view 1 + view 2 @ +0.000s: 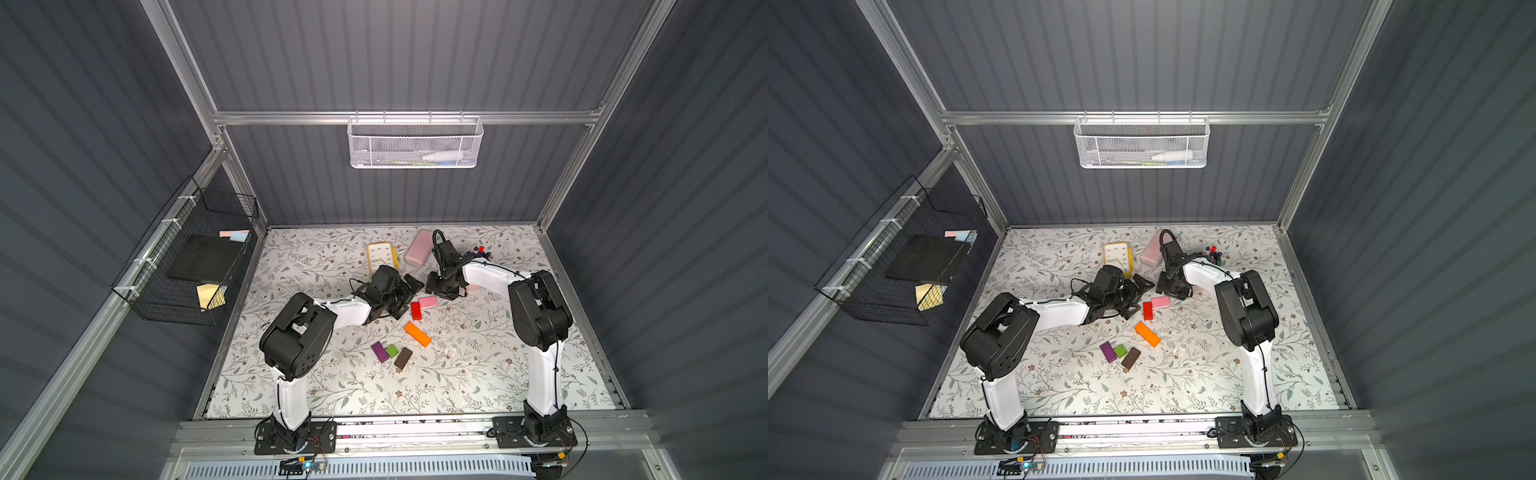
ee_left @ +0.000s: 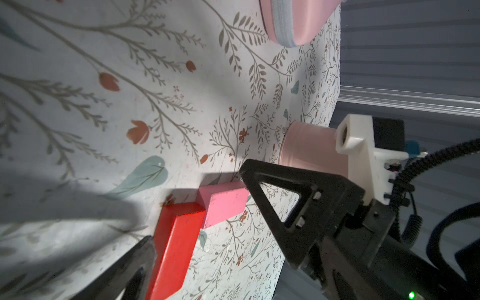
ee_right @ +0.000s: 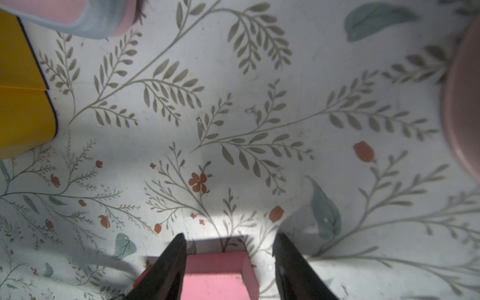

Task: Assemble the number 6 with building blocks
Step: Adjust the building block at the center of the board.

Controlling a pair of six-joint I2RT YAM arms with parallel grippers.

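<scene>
Floral matte tabletop lies open ahead of right gripper (image 3: 230,237), jaws parted astride rectangular pink block (image 3: 215,275); left gripper (image 1: 409,300) spread wide beside smooth red block (image 1: 416,310).

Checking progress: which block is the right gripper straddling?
The pink block: it alone sits inside the right gripper, with the red block beside it.
</scene>
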